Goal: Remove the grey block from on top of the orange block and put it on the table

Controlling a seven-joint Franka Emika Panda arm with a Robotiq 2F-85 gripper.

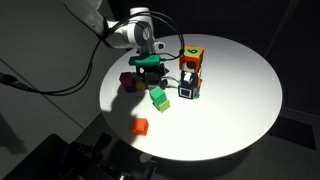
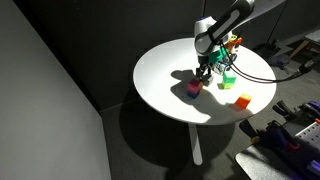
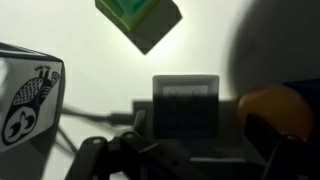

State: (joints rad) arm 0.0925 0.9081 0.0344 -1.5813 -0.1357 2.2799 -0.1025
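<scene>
In the wrist view the grey block [image 3: 186,103] lies in shadow on the white table [image 3: 70,25], midway between my gripper's [image 3: 190,152] two fingers. The fingers stand wide apart on either side of it and look open. In both exterior views the gripper [image 1: 150,68] [image 2: 205,72] hangs low over the table [image 1: 240,110] [image 2: 165,80], and I cannot pick out the grey block under it. The plain orange block [image 1: 141,126] [image 2: 243,101] sits alone on the table, away from the gripper, with nothing on it.
A green cube [image 1: 158,97] [image 3: 140,20], a magenta cube [image 1: 130,80] [image 2: 193,88], a black cube with white markings [image 1: 187,90] [image 3: 30,95] and an orange cube with a green mark [image 1: 192,57] surround the gripper. A yellow-orange rounded thing [image 3: 272,105] lies right of the grey block.
</scene>
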